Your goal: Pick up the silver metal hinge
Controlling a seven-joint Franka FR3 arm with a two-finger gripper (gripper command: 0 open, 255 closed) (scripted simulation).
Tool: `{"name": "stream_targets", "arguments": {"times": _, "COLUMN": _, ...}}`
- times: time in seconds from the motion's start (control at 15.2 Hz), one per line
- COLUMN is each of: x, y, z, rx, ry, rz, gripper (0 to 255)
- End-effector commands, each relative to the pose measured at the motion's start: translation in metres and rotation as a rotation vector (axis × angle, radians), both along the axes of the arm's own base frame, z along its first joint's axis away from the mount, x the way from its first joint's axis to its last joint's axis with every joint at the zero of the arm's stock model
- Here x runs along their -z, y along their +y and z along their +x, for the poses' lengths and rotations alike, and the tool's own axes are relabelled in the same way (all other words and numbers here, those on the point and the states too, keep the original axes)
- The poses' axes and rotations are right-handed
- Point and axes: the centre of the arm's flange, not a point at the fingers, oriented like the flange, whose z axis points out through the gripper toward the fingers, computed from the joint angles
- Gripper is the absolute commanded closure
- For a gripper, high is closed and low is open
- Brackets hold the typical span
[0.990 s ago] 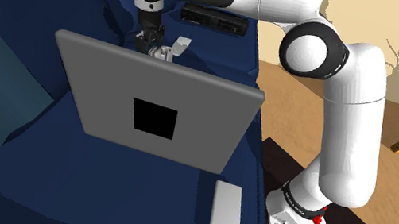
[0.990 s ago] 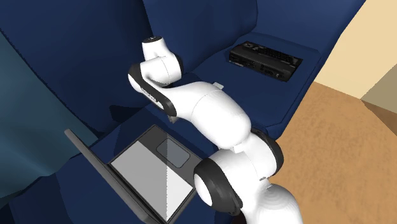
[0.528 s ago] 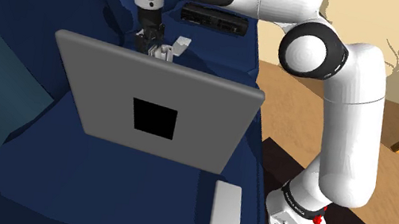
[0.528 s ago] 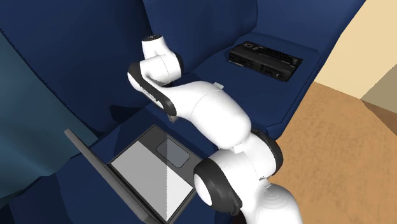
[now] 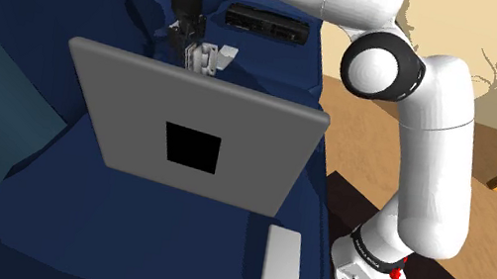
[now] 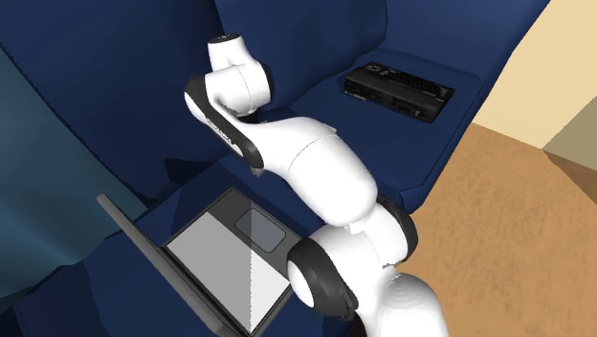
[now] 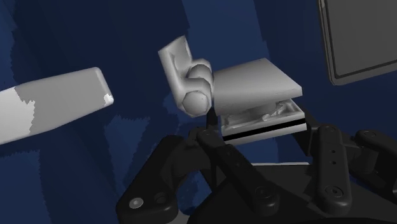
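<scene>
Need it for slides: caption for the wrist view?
Black gripper shut on the grey hinge, blue upholstery behind.

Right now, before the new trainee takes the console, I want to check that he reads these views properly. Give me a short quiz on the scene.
1. True or false: the pincer is shut on the grey hinge.
2. In the shoulder view, what stands nearer the camera than the hinge? A) the open laptop's grey lid B) a red mug C) a wooden chair
3. Fill in: the black box lies on a dark ___ sofa.

Key: 1 true; 2 A; 3 blue.
</scene>
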Motion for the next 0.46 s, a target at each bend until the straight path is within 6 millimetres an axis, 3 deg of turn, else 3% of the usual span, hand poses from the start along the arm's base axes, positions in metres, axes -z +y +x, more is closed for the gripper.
{"name": "stream_targets", "arguments": {"times": 0.0, "x": -0.011, "y": 0.000, "z": -0.001, "rx": 0.000, "ry": 0.000, "rz": 0.000, "gripper": 255}}
{"name": "stream_targets", "arguments": {"times": 0.26, "x": -0.032, "y": 0.000, "z": -0.001, "rx": 0.000, "ry": 0.000, "rz": 0.000, "gripper": 255}}
{"name": "stream_targets", "arguments": {"times": 0.4, "x": -0.032, "y": 0.000, "z": -0.001, "rx": 0.000, "ry": 0.000, "rz": 0.000, "gripper": 255}}
